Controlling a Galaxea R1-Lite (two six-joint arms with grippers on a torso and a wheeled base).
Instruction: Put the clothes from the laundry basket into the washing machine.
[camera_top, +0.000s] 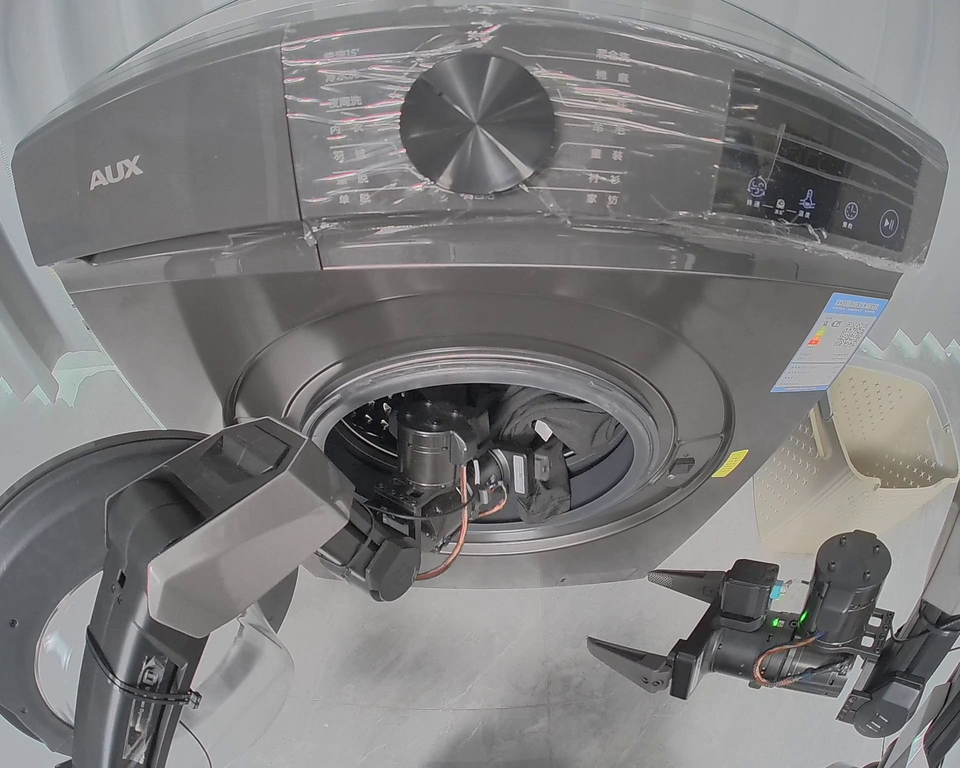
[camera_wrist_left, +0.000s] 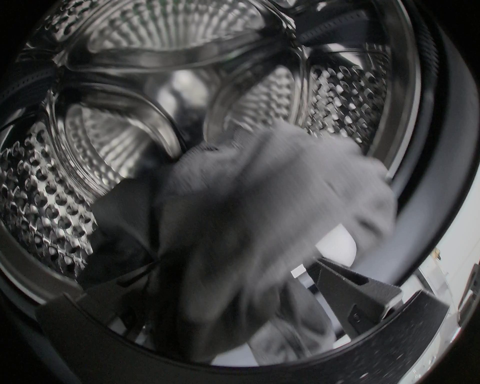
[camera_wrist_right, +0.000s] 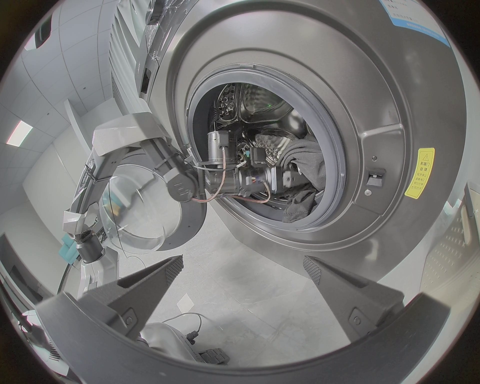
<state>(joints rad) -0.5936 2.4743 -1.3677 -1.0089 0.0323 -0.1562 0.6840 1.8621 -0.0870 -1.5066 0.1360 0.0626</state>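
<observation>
Garment (camera_wrist_left: 270, 210), grey knit, soft and bunched, lies inside the washing machine (camera_top: 200, 330), directly ahead of the left tool (camera_wrist_left: 230, 270) and across its gap. The fingers stand wide apart, and no grip on the cloth is evident. The heap has no discernible long axis. The drum (camera_wrist_left: 30, 200) is perforated polished steel with raised ribs. The right tool (camera_top: 625, 610) hangs outside, low before the machine, wide and empty, near the cream perforated laundry basket (camera_top: 890, 440). The left arm is nearer the garment; the right is judged better placed for the basket.
</observation>
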